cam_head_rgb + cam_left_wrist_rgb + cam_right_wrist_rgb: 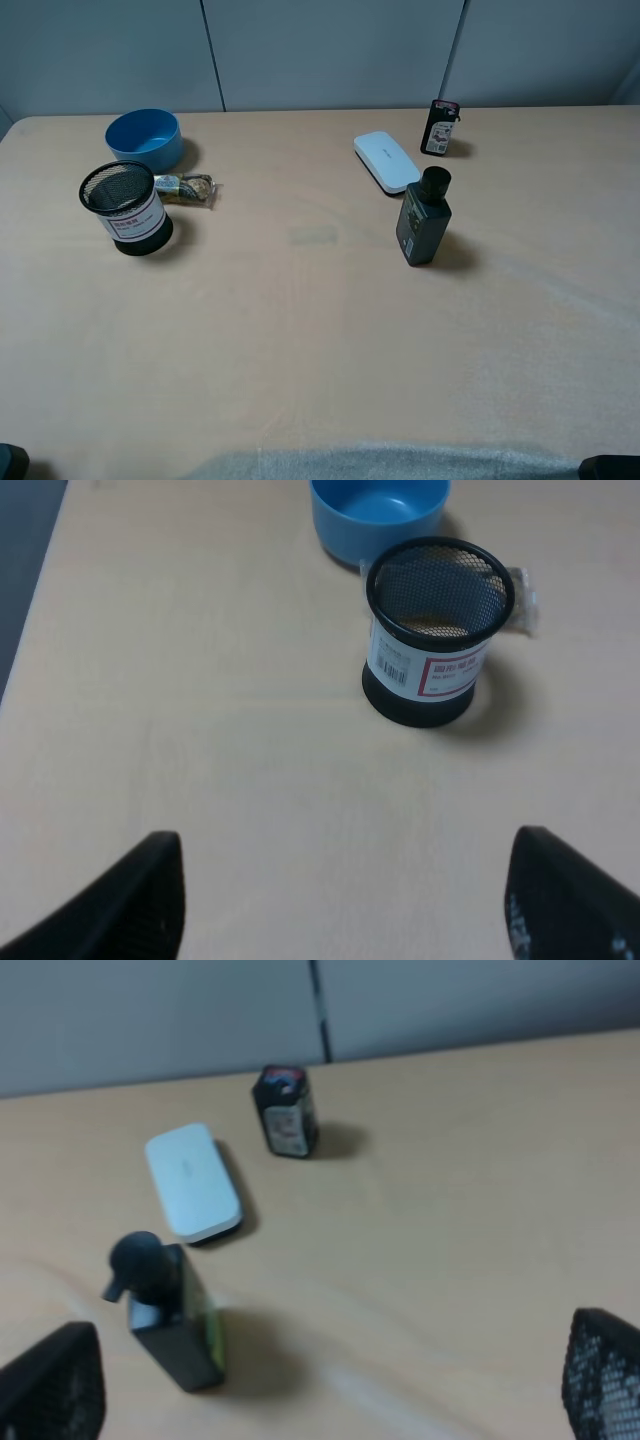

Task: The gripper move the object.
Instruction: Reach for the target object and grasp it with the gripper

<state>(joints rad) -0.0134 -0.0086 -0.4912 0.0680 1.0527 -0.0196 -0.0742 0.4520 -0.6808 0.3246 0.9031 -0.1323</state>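
Note:
The object, a dark grey-green flat-sided bottle (423, 222) with a round black cap, stands upright on the table right of centre. It also shows in the right wrist view (175, 1320). My right gripper (325, 1390) is open and empty. It is held well back from the bottle, which sits nearer one finger (50, 1385). My left gripper (345, 910) is open and empty, some way short of the black mesh cup (432, 630). In the high view only dark bits of the arms show at the bottom corners.
A black packet with a red top (439, 127) and a white flat case (386, 161) lie behind the bottle. At the far left are a blue bowl (144, 138), the mesh cup (126, 207) and a snack wrapper (187, 188). Grey panels back the tan table (300, 330).

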